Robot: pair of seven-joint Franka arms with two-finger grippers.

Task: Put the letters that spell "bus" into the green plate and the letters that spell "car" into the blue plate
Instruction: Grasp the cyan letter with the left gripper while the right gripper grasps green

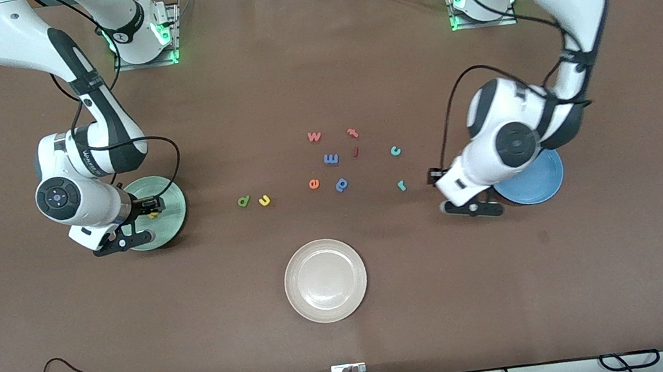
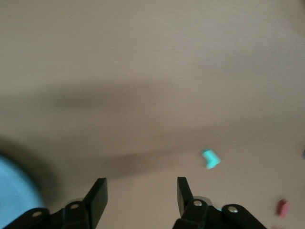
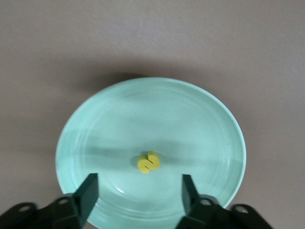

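One letter of six is home, as far as the frames show: the yellow s (image 3: 148,162) lies in the green plate (image 1: 172,198), while the blue plate (image 1: 540,182) shows no letter on the part not covered by the arm; the a is likely hidden under it, so I judge four moves remain.

Taking the white plate (image 1: 325,280) as the landmark, it sits nearest the front camera and holds nothing. Farther from the camera than that plate come the green b (image 1: 243,201) and yellow u (image 1: 264,200), side by side toward the right arm's end, then the orange e (image 1: 313,183) and blue p (image 1: 342,184), with the teal r (image 1: 401,186) toward the left arm's end. Farther again lie the blue m (image 1: 331,159), a small red piece (image 1: 356,152) and the teal c (image 1: 395,151); farthest are the red w (image 1: 314,136) and red t (image 1: 352,133). I cannot find a yellow a anywhere.

Counted: three plates, eleven letters.

Over the green plate, the right gripper (image 3: 138,188) has its fingers spread and empty, the s lying below between them. Beside the blue plate's rim, the left gripper (image 2: 142,193) is over bare table near the r, jaws apart and holding nothing.
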